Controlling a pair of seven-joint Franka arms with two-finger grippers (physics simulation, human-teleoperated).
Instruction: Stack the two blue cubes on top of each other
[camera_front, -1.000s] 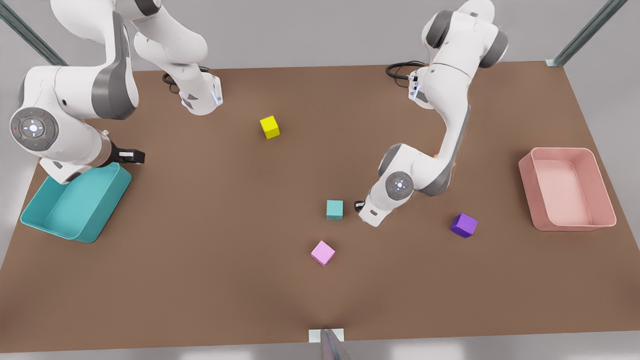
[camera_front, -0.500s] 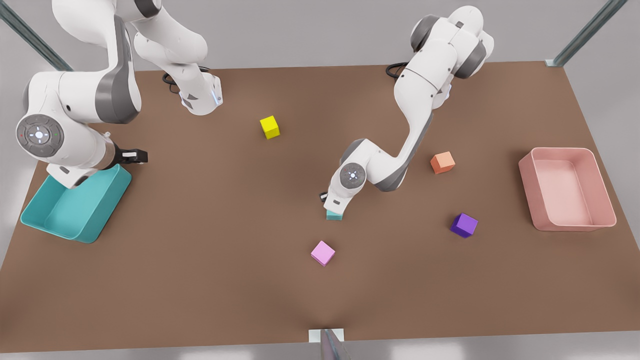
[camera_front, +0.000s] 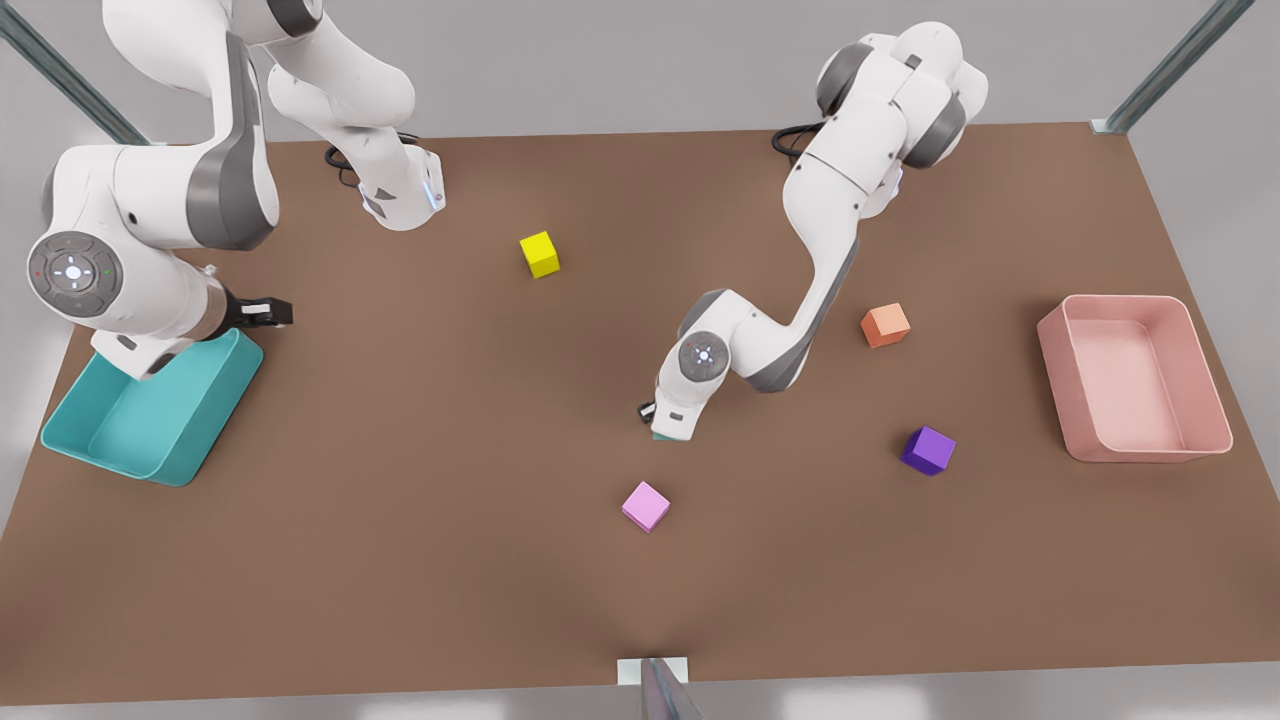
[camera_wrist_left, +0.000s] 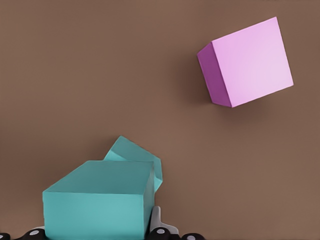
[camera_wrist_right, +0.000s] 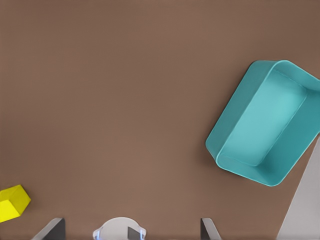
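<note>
One blue cube (camera_wrist_left: 97, 200) sits between the fingers of my left gripper (camera_wrist_left: 97, 231), which is shut on it. The other blue cube (camera_wrist_left: 136, 154) lies on the table right under it, turned at an angle, with a corner showing past the held one. I cannot tell whether the two touch. In the front view the left gripper (camera_front: 672, 425) is low at mid-table, and a teal sliver of a blue cube (camera_front: 663, 436) shows beneath it. My right gripper (camera_front: 262, 313) waits open over the front view's left side, at the teal tray's edge.
A pink cube (camera_front: 646, 506) lies just in front of the left gripper. A yellow cube (camera_front: 539, 254), an orange cube (camera_front: 885, 325) and a purple cube (camera_front: 928, 450) are spread about the table. The teal tray (camera_front: 70, 440) stands at the front view's left, a pink tray (camera_front: 1055, 360) at its right.
The left arm swung from beside the table cube toward the front view's left until it stood over that cube, then dropped a little lower. Its move uncovered the orange cube. The right arm barely shifted.
</note>
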